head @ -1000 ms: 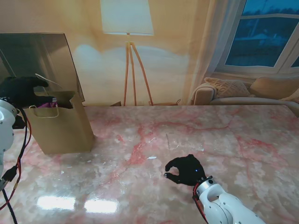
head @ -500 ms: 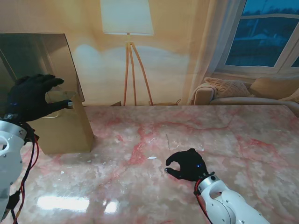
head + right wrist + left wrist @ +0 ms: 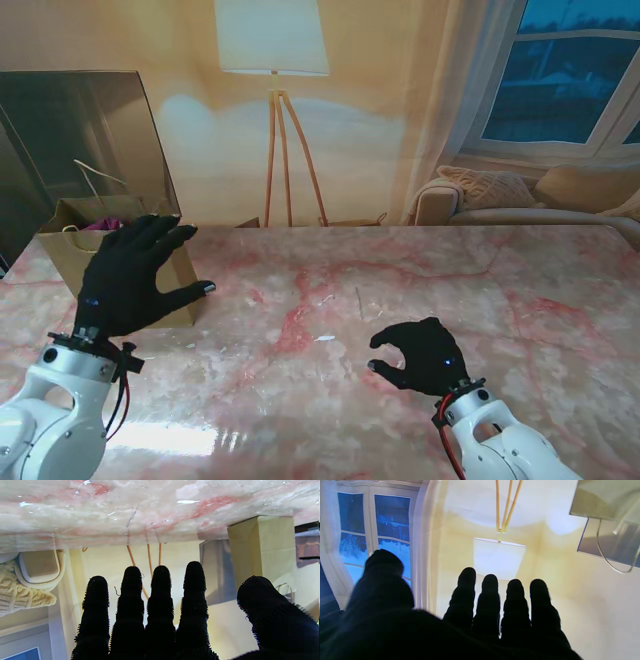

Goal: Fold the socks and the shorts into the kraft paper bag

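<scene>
the packing step is judged nearly done: nothing is held by the left robot hand [image 3: 135, 275], fingers spread wide in front of the kraft paper bag [image 3: 75, 255]. the right robot hand [image 3: 422, 357] is seen empty, fingers loosely curled over the tabletop [image 3: 400, 270]. the bag stands upright at the far left, purple fabric [image 3: 100, 226] showing inside. next, retreat from the bag is called for.

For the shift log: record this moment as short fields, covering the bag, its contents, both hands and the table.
bag: kraft paper bag, upright, open, far left of the table
contents: purple fabric shows at the mouth; item cannot be told
left hand: left hand open, fingers spread, in front of the bag
right hand: right hand empty, fingers curled, low over the marble table
</scene>
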Controlling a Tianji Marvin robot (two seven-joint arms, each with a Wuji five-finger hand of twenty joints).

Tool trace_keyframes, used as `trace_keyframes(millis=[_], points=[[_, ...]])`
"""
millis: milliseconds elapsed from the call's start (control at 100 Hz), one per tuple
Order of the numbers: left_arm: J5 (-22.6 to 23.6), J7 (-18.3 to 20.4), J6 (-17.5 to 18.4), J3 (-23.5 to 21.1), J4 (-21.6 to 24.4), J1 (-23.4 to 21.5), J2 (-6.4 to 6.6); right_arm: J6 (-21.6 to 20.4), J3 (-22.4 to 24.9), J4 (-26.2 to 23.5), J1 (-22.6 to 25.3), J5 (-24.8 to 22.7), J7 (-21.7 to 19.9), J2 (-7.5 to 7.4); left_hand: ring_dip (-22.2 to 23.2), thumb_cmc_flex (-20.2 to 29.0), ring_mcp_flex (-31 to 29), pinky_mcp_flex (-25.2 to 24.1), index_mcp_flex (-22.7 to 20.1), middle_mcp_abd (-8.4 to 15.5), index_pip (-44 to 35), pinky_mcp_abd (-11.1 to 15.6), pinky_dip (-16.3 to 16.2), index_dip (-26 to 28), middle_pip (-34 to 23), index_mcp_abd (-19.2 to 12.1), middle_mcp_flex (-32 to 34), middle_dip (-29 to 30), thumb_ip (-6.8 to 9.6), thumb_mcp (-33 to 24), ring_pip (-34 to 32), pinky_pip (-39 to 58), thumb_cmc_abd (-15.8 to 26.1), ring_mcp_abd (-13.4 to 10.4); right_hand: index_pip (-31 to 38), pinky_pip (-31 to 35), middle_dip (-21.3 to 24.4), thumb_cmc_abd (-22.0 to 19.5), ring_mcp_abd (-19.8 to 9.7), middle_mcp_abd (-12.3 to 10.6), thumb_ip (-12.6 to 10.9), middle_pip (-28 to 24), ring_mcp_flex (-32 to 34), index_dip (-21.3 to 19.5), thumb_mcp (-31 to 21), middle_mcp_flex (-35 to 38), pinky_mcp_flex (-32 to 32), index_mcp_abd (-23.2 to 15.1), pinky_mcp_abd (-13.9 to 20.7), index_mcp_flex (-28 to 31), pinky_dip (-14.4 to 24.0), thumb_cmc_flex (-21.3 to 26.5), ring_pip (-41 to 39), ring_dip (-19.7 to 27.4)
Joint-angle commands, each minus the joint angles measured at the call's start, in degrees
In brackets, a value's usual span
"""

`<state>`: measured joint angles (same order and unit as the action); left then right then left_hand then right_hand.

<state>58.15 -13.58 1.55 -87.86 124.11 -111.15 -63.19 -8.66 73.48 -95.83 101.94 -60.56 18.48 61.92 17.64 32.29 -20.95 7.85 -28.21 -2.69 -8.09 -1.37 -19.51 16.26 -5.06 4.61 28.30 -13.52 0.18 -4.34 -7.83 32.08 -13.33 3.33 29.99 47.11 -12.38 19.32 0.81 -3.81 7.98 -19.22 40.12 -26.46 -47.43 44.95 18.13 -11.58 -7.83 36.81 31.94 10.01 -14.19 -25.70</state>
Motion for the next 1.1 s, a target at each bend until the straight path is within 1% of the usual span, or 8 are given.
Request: trace_keyframes(millis=[0,300,360,400,510,670,840,1090], points=[[-0.78,-0.58,0.8,1.57,-1.99,-1.18,-0.72,-0.67,0.45,-0.97,1.31,0.0,0.77,0.14,-0.46,-1.13,-0.09,0.18,0.28,-1.57,1.27,0.88,-0.18,-0.37,0.77,0.91,-2.11,0.49,2.54,1.39,0.64,0.95,1.93,-0.19,-1.81,-0.77,0.1,-1.03,-0.33,1.07,-3.24,0.93,-1.18,1.01,0.88,-1.6,0.24,1.04,2.0,-2.27,-2.3,-0.43,1.91,1.41],[-0.87,-7.63,1.84,7.43,-9.1,-2.27,-0.98,-2.98,3.41,-2.74,4.14,3.03,1.52,0.83,-0.51,-1.02,0.08,-0.48,0.89,-1.64,1.54,-0.18,0.33,-0.65,0.73,0.89,-2.52,0.54,2.96,1.54,0.48,1.82,2.21,0.04,-5.45,-4.33,1.84,-2.61,-0.47,1.65,-3.87,4.77,-1.88,4.53,4.47,-3.84,1.66,3.86,5.75,-9.17,-9.51,-2.55,4.17,5.27],[-1.72,-8.8,2.44,8.37,-10.64,-2.07,-1.13,-3.81,3.63,-2.52,4.18,3.93,1.56,0.96,-1.18,-0.7,1.67,-4.17,0.94,-1.63,1.43,-2.42,3.79,-0.8,0.7,0.98,-2.7,0.57,3.19,1.3,1.21,-3.83,2.17,-0.41,-5.75,-5.04,2.23,-3.63,-0.95,1.68,-4.21,5.61,-2.44,5.52,6.03,-3.91,2.15,4.61,6.79,-10.02,-12.23,-2.62,4.42,6.47],[-2.22,-9.32,2.59,8.96,-11.54,-1.97,-1.2,-4.37,3.65,-2.19,4.09,4.66,1.66,1.07,-1.72,-0.54,3.73,-6.81,1.01,-1.7,1.42,-2.02,5.74,-0.84,0.78,1.14,-3.13,0.58,3.2,1.15,2.06,-7.48,2.15,-0.96,-5.84,-6.05,2.4,-4.55,-1.17,1.77,-4.31,6.0,-2.96,5.96,6.97,-4.29,2.35,5.04,7.4,-10.62,-14.22,-2.91,4.64,7.03],[-2.86,-11.17,2.7,10.31,-14.43,-1.45,-1.36,-5.5,3.09,-0.5,3.38,7.14,2.99,1.59,-1.78,-0.5,4.03,-7.46,0.85,-1.66,1.29,-0.67,6.59,-0.8,0.67,1.27,-3.1,0.48,3.22,0.96,1.97,-9.03,2.04,-1.1,-6.4,-6.42,2.86,-6.57,-0.99,2.35,-4.66,6.99,-4.22,7.12,9.71,-5.24,1.92,6.04,7.91,-11.84,-17.53,-4.32,4.7,7.97],[-4.76,-13.21,3.51,12.71,-18.93,0.11,-1.68,-6.39,2.35,1.42,2.4,9.64,3.16,1.96,-1.68,-0.62,3.67,-5.4,0.69,-1.49,1.21,-0.71,6.26,-0.82,0.54,1.06,-2.93,0.43,3.24,0.7,1.59,-8.12,1.86,-0.97,-7.04,-5.91,3.97,-10.79,-0.65,2.53,-4.68,9.24,-5.93,8.28,14.54,-6.42,0.16,6.34,7.73,-13.36,-19.35,-7.96,4.71,8.43],[-4.99,-14.5,3.66,16.07,-23.57,3.15,-1.65,-7.13,1.66,3.86,1.25,10.55,3.7,2.1,-1.47,-1.24,3.24,-4.29,0.95,-1.27,1.17,-0.18,4.69,-0.93,0.46,0.84,-3.11,0.42,3.28,0.14,1.21,-5.11,1.79,-0.94,-9.43,-5.47,6.1,-17.5,-0.44,2.0,-4.73,13.52,-7.5,10.11,19.11,-8.81,-0.96,6.24,6.85,-17.66,-20.0,-15.88,5.43,8.9],[-6.26,-15.95,4.03,18.3,-26.29,5.18,-1.97,-8.46,1.73,5.08,1.59,12.76,5.32,2.69,-0.79,-2.08,-0.02,-2.11,1.67,-1.68,1.24,0.31,3.14,-1.2,0.08,0.66,-2.94,0.49,3.28,-0.27,-0.39,-1.82,2.15,-0.17,-12.66,-6.29,9.18,-21.07,-0.73,2.11,-4.72,19.38,-10.1,13.25,20.48,-9.64,-4.13,9.1,6.08,-22.56,-19.98,-20.43,6.58,9.52]])
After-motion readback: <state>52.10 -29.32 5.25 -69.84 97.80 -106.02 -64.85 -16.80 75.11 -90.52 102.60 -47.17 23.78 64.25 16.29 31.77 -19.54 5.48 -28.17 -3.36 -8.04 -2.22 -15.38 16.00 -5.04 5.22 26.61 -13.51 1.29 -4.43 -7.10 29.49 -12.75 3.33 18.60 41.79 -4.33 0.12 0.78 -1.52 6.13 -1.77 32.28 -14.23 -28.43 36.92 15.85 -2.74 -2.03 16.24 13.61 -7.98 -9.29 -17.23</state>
